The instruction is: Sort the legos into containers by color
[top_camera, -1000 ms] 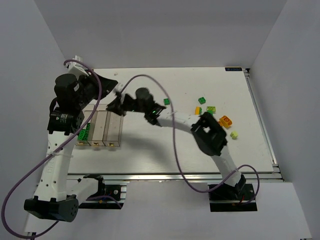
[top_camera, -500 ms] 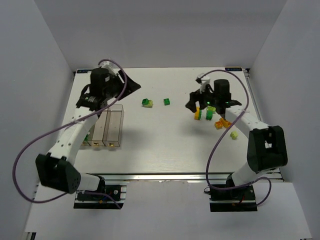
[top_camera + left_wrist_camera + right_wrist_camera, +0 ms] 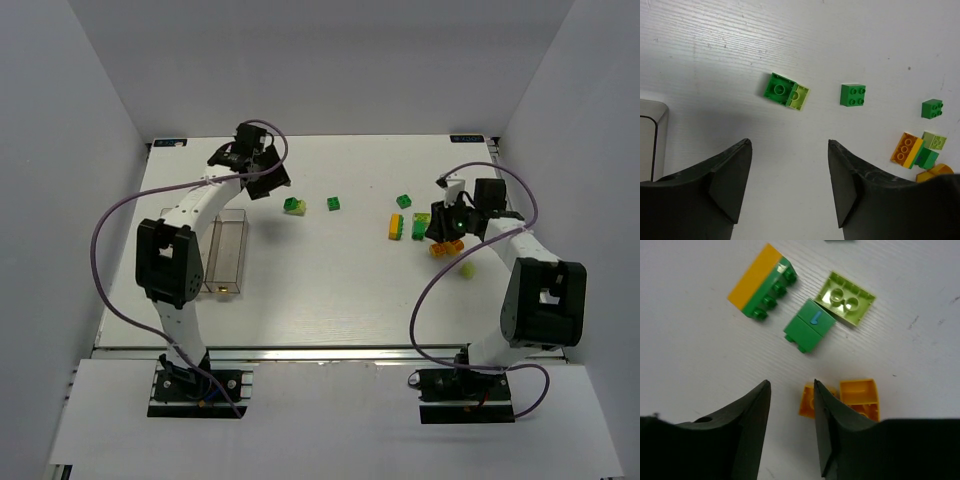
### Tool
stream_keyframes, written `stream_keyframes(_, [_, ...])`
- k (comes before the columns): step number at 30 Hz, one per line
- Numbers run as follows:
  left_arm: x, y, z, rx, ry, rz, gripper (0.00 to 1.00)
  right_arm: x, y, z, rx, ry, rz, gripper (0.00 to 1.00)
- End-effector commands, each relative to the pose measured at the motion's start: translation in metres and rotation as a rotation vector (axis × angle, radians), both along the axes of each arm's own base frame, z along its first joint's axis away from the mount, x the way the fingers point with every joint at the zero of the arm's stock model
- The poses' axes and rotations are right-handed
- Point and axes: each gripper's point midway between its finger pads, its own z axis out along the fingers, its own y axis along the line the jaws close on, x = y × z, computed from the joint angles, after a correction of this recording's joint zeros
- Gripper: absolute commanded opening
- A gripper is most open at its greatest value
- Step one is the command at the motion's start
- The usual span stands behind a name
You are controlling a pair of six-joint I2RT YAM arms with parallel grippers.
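- While neither arm holds anything, the step in hand looks like a fresh pick on each side: the left pincer (image 3: pixel 790 145) hangs wide and empty above the bench (image 3: pixel 320 290), and the right pincer (image 3: pixel 791 385) stands at a narrow gap, also empty.
- Ahead of the left pincer lies a dark green brick (image 3: pixel 779 89) with a yellow-green brick (image 3: pixel 799 97) touching its side; whether they are clipped together I cannot tell. A square green brick (image 3: pixel 853 95) sits apart and looks the cleaner pick.
- Just past the right fingertips lies an orange brick (image 3: pixel 807 401), partly hidden by one finger, with a second orange brick (image 3: pixel 860 396) just beside it.
- To do it well, centre the gap over one brick only, turn the wrist so the fingers meet its flat sides, and come straight down before closing. The right gap probably needs widening first, or a finger may land on the studs and shove the neighbour.
- The clear bins (image 3: pixel 230 250) sit at the bench's left, near the left arm and well apart from the orange bricks, so the right side faces a long carry.
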Motion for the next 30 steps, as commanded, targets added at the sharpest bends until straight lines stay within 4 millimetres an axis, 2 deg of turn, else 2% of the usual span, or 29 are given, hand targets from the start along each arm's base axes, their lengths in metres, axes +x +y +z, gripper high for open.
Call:
stream_keyframes(1, [0.006,0.006,0.02,0.043,-0.032,0.031,0.73,0.002,-0.024,-0.02,-0.088,0.009,-0.023,0.47])
stream_keyframes(2, [0.007,0.006,0.012,0.053,-0.016,0.028,0.73,0.006,-0.028,-0.02,-0.095,-0.01,-0.035,0.5])
stream_keyframes(4, [0.011,0.006,0.008,0.062,-0.014,0.028,0.74,0.005,-0.031,-0.019,-0.099,-0.03,-0.052,0.56])
stream_keyframes(6, [0.017,0.004,0.001,0.066,-0.004,0.029,0.74,0.011,-0.033,-0.007,-0.105,-0.094,-0.063,0.61])
stream_keyframes(8, [0.021,0.003,-0.004,0.066,0.002,0.034,0.74,0.009,-0.033,-0.003,-0.106,-0.127,-0.068,0.66])
stream_keyframes(9, [0.024,0.002,-0.012,0.07,0.018,0.037,0.74,0.011,-0.033,0.003,-0.105,-0.149,-0.072,0.74])
stream_keyframes(11, [0.031,0.001,-0.011,0.066,0.018,0.056,0.74,0.017,-0.033,0.011,-0.084,-0.149,-0.092,0.89])
stream_keyframes(12, [0.032,0.0,-0.022,0.072,0.044,0.065,0.74,0.013,-0.031,0.007,-0.06,-0.12,-0.079,0.89])
stream_keyframes(14, [0.039,-0.001,-0.023,0.069,0.049,0.076,0.74,0.011,-0.022,0.012,-0.024,-0.136,-0.01,0.89])
stream_keyframes(18, [0.037,-0.004,-0.052,0.09,0.155,0.101,0.74,0.01,-0.014,0.022,-0.001,-0.159,0.053,0.88])
stream_keyframes(19, [0.036,-0.006,-0.067,0.101,0.189,0.105,0.74,0.01,-0.013,0.024,0.003,-0.162,0.059,0.87])
stream_keyframes(23, [0.033,-0.01,-0.077,0.103,0.227,0.155,0.73,0.01,-0.009,0.034,0.014,-0.191,0.087,0.85])
stream_keyframes(30, [0.019,-0.017,-0.09,0.062,0.317,0.266,0.73,0.01,-0.007,0.039,0.028,-0.203,0.09,0.84])
